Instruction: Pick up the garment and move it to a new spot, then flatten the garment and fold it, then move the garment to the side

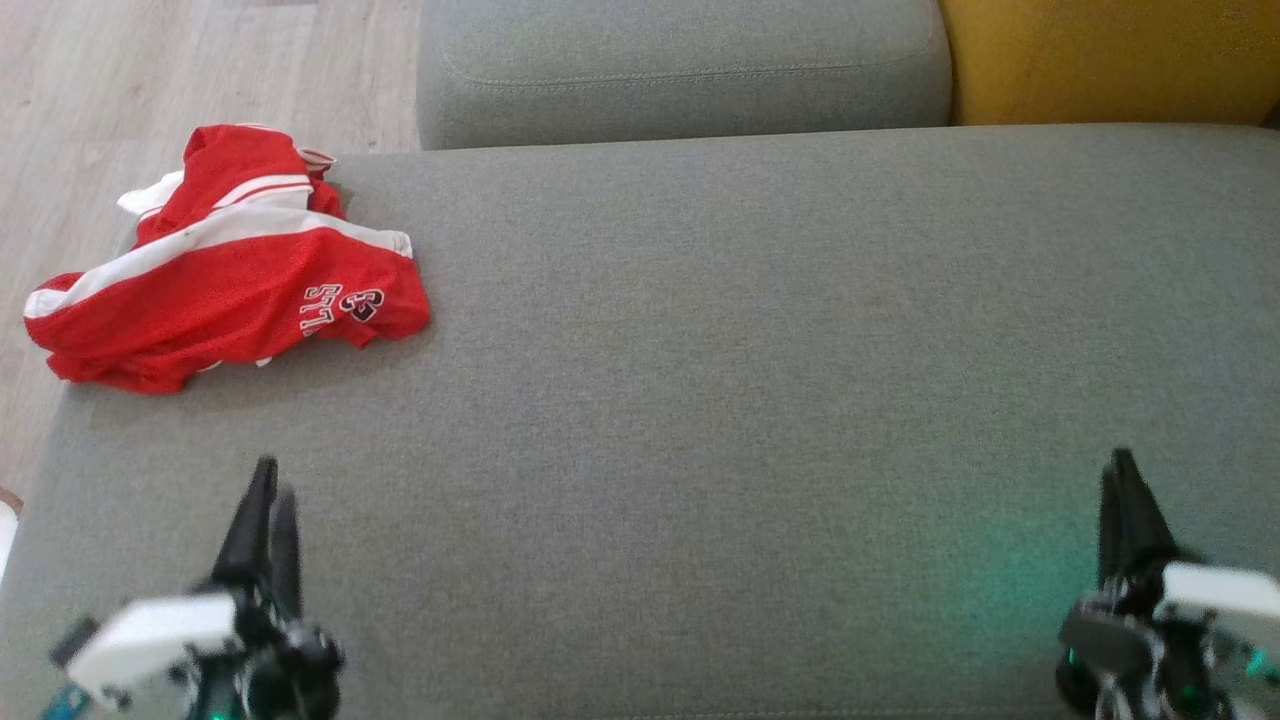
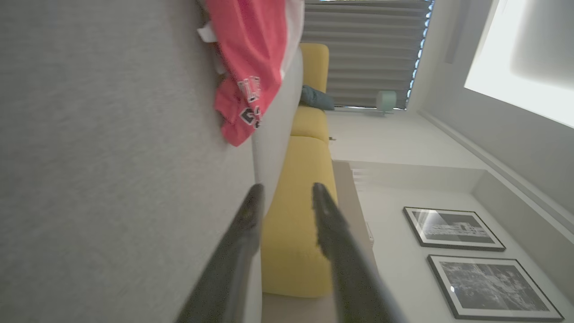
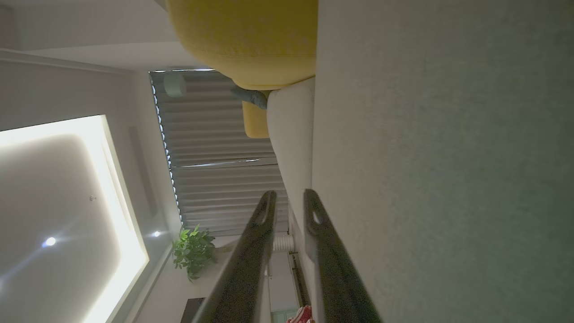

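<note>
the wide grey sofa seat (image 1: 720,330) takes up most of the head view, with a grey back cushion (image 1: 680,70) at the top centre, a yellow cushion (image 1: 1100,60) at the upper right and pale wood floor (image 1: 90,90) in the upper left corner. the red and white mesh jersey (image 1: 230,270) lies crumpled in the upper left of that view, at the left end of the seat, and part of it seems to hang over the edge toward the floor. in the left wrist view it sits at the top centre (image 2: 251,58), bunched against the grey fabric.

judged from this, the task looks barely begun: the garment is not lifted, not spread and not folded, so the pick-up, the move to a new spot, the flattening, the folding and the final shift aside all seem left to do.

both arms sit low at the bottom corners of the head view, fingers pointing up the frame. the left gripper (image 1: 277,480) is at the lower left, below the jersey and well apart from it; its wrist view (image 2: 287,190) shows the two fingers parted with a clear gap, gripping nothing. the right gripper (image 1: 1122,470) is at the lower right, far from the garment; its wrist view (image 3: 288,197) shows the fingers parted only narrowly, also gripping nothing.
</note>
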